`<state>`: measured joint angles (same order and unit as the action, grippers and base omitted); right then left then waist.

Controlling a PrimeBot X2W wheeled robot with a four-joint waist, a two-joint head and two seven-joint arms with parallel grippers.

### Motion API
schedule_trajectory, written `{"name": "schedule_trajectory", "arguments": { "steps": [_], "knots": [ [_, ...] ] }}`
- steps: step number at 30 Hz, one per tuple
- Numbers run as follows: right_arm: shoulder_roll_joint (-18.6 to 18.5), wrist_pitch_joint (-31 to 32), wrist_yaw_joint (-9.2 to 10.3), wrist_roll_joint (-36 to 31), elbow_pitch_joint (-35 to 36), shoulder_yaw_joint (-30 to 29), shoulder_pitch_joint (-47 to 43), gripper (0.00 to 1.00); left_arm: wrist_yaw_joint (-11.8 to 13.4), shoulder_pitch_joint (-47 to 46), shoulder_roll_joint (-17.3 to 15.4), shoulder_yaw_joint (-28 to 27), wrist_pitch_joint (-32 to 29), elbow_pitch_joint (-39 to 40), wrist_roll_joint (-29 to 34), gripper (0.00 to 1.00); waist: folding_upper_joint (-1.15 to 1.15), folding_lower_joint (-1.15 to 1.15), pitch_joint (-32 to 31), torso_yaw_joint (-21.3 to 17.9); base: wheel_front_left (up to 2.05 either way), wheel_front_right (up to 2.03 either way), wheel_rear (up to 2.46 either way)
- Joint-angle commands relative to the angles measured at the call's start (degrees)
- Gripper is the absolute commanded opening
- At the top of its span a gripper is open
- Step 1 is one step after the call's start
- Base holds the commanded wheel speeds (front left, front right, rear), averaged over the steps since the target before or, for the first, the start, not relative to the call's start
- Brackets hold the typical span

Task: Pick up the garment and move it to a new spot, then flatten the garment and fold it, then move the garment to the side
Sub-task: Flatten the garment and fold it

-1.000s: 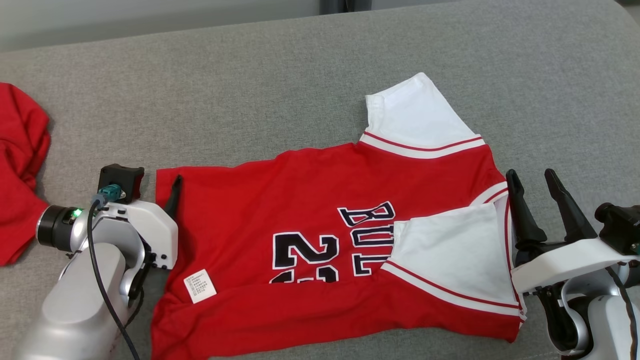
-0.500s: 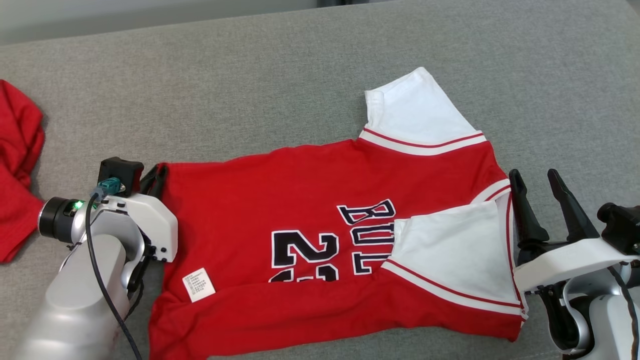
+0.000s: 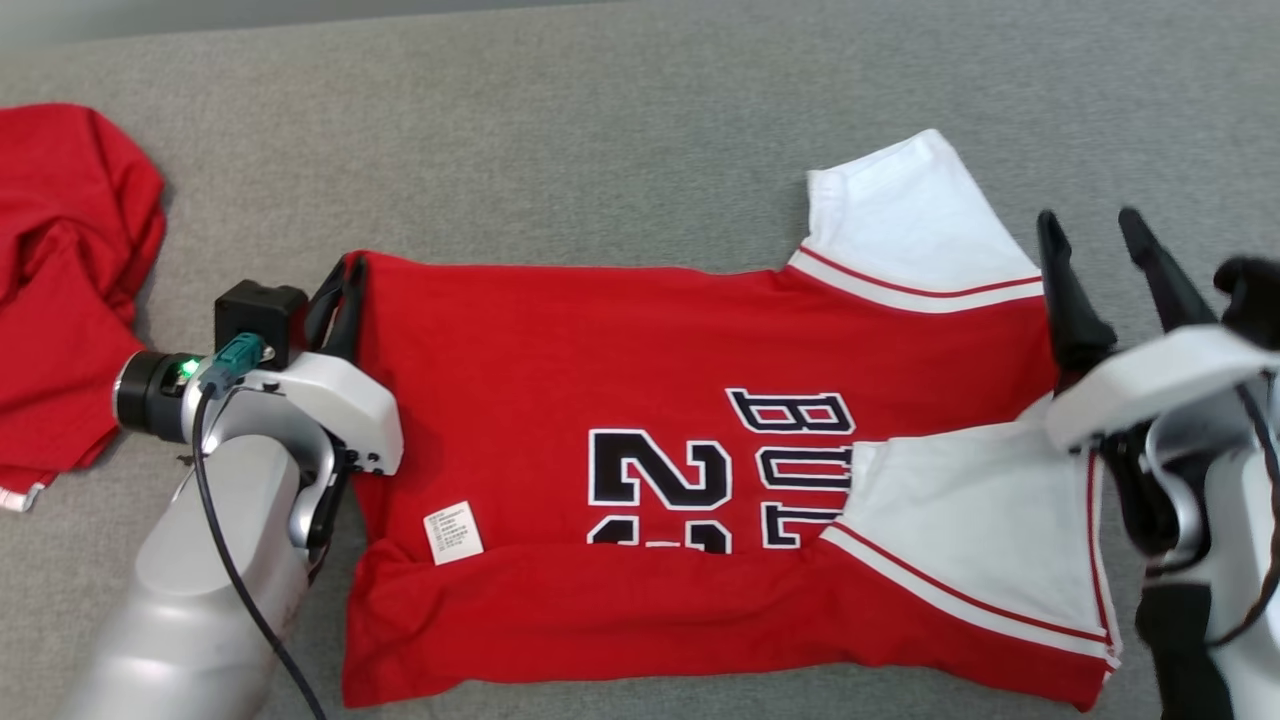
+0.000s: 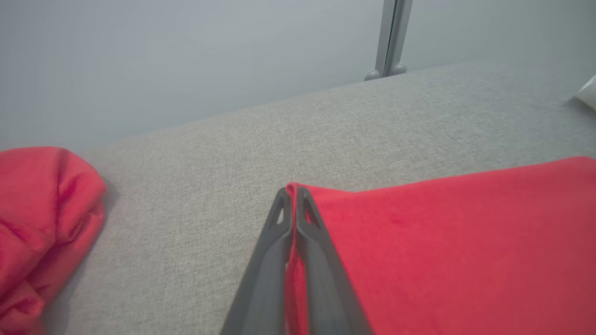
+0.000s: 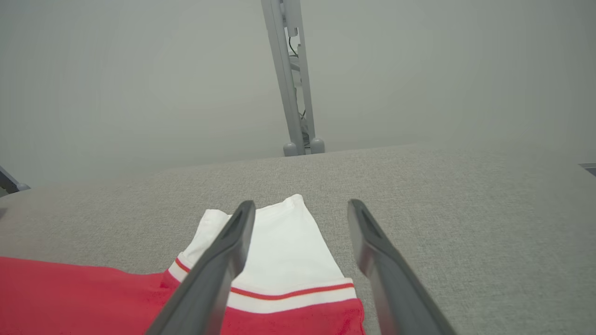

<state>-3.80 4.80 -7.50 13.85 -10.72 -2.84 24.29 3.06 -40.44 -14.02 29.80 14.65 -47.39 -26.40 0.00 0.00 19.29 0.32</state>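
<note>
Garment (image 3: 600, 350) corner — inside left tool (image 3: 347, 268)

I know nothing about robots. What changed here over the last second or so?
The left pincer, open a second ago over the red jersey's far left corner, has closed on that corner. The right pincer has moved forward beside the shoulder end, open as before. The camera shifted too. The jersey stays flat, and the other red garment stays at left.
</note>
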Motion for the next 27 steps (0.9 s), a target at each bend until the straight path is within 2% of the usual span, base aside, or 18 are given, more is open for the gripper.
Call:
{"name": "schedule_trajectory", "arguments": {
  "steps": [1,7,10,13,18,27],
  "knots": [
    [-0.8,0.6,0.02,0.2,-0.6,0.0,1.1,1.0,0.3,-0.7,-0.1,-0.3,0.2,0.4,0.2,0.0,0.0,0.0,0.8,0.9,0.0,0.0,0.0],
    [-5.4,4.9,0.02,0.2,-9.2,1.2,11.6,1.0,-0.5,-1.8,2.1,0.5,0.5,2.5,1.2,0.0,0.0,0.0,3.9,4.0,0.0,0.0,0.0],
    [-7.2,6.3,0.02,2.9,-15.0,1.8,16.6,1.0,-0.9,-2.4,3.5,0.6,0.6,3.0,1.2,0.0,0.0,0.0,5.6,5.8,0.0,0.0,0.0],
    [-10.6,7.1,0.03,4.1,-20.9,1.8,20.9,1.0,-1.2,-3.1,4.8,0.5,0.6,3.9,1.5,0.0,0.0,0.0,7.1,7.7,0.0,0.0,0.0],
    [-14.0,7.9,0.02,5.7,-29.7,5.6,27.3,1.0,-1.9,-4.0,6.3,0.1,0.6,5.2,2.2,0.0,0.0,0.0,9.3,9.9,0.0,0.0,0.0],
    [-16.1,8.3,0.02,10.0,-36.4,12.6,31.7,1.0,-2.5,-4.8,7.1,-0.8,0.5,4.8,2.8,0.0,0.0,0.0,10.2,11.0,0.0,0.0,0.0]
  ]
}}
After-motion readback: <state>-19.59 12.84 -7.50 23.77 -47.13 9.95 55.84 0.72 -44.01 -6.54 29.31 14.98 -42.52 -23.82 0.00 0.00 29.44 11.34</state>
